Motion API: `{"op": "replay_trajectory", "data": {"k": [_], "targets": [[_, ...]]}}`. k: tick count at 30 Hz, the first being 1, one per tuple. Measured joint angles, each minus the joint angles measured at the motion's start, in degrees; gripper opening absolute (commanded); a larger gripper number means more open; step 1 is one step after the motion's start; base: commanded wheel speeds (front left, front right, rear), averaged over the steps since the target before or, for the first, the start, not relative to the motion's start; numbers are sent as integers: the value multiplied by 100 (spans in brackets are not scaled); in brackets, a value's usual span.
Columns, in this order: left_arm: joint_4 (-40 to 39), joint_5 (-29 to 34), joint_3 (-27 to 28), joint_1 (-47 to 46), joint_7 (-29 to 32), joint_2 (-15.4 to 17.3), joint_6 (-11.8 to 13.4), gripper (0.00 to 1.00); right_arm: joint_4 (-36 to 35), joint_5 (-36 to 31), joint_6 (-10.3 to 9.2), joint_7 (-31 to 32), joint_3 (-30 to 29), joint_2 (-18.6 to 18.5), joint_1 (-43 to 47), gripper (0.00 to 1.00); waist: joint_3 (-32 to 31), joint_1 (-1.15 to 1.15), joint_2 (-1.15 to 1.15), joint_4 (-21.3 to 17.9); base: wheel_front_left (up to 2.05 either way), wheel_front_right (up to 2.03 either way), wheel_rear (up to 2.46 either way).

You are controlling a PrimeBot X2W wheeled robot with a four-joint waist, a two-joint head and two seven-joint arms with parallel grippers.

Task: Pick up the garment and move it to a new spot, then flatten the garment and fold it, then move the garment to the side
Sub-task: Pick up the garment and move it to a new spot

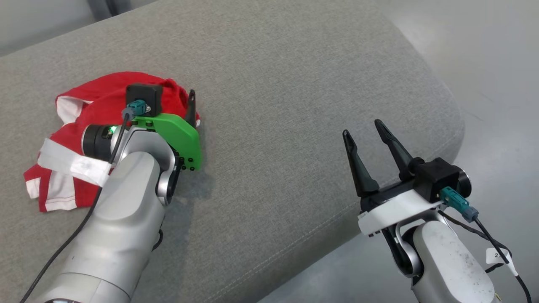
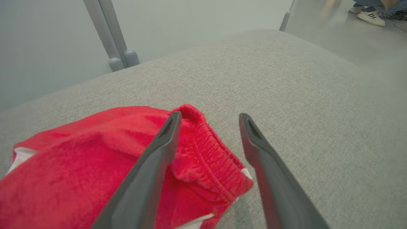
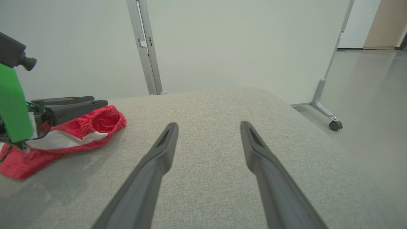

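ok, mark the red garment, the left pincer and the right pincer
red garment [image 2: 73,152], left wrist view, on the bunched red fabric.
left pincer [image 2: 210,116], left wrist view, midway between its spread fingertips.
right pincer [image 3: 209,124], right wrist view, midway between its spread fingertips.

A worktop [image 1: 294,84] padded in grey woven fabric, rounded at its corner, is bordered by a pale glossy floor [image 1: 497,63]. Behind it, pale partition panels [image 3: 238,41] are held by grey posts [image 3: 144,47], one ending in a caster [image 3: 334,125]. A person's white shoe [image 2: 370,17] is seen far off.
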Motion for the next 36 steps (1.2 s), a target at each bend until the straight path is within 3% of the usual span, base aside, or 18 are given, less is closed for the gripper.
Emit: {"op": "replay_trajectory", "data": {"k": [5,12,25,36], "targets": [[-158,-237,-423,4,-7,-5,-47,100,56,49,-10,0,-54,0,-4,100,47,0,0,-196,0,0,0],[-469,-423,-902,26,-194,1,-159,100,137,74,-45,0,-108,1,-5,100,-32,0,0,-10,0,0,0],[-820,-509,-1160,216,-714,7,-71,100,411,-34,107,0,-163,-119,-89,100,-354,0,0,831,0,0,0],[-936,-315,-782,994,-815,18,107,100,766,-92,161,0,-225,-256,-113,100,-672,0,0,1698,0,0,0]]}}
